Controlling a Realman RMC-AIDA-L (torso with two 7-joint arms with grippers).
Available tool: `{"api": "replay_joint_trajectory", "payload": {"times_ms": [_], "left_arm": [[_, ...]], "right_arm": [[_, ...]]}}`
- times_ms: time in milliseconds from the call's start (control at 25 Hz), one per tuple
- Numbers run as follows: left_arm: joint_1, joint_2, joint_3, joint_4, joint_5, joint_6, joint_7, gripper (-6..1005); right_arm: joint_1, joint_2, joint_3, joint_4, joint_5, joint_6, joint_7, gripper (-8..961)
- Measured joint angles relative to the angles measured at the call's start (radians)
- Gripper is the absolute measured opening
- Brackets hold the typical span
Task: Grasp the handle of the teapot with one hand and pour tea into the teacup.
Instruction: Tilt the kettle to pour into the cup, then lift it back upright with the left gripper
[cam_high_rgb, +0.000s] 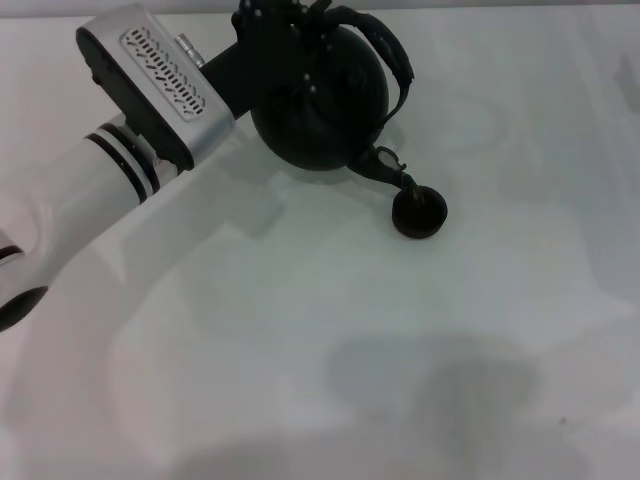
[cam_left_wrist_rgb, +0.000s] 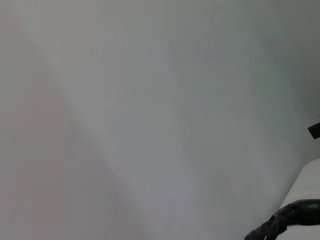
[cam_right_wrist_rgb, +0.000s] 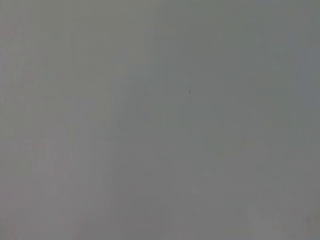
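Note:
In the head view the round black teapot (cam_high_rgb: 320, 100) hangs tilted at the back of the table, with its short spout (cam_high_rgb: 388, 167) pointing down at the teacup (cam_high_rgb: 418, 212). The spout's tip is just above the rim of this small dark cup, which stands on the white table (cam_high_rgb: 330, 330). The arched handle (cam_high_rgb: 392, 48) curves over the pot's far right side. My left gripper (cam_high_rgb: 285, 22) is shut on the handle at the pot's top, and its dark fingers merge with the pot. The left wrist view shows a black rough-textured strip (cam_left_wrist_rgb: 287, 220) at its edge. My right gripper is out of view.
My left arm's silver and white forearm (cam_high_rgb: 150, 90) reaches across the back left of the table. The right wrist view shows only a plain grey surface.

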Motion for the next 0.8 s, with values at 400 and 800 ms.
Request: {"api": "replay_joint_trajectory", "payload": {"times_ms": [400, 800], "left_arm": [[0.009, -0.001, -0.002, 0.008, -0.002, 0.0, -0.004, 118], [0.048, -0.001, -0.054, 0.05, -0.007, 0.006, -0.006, 117]], "right_arm": [[0.001, 0.001, 0.0, 0.003, 0.0, 0.0, 0.0, 833], [-0.005, 0.001, 0.0, 0.004, 0.0, 0.0, 0.0, 833]]}}
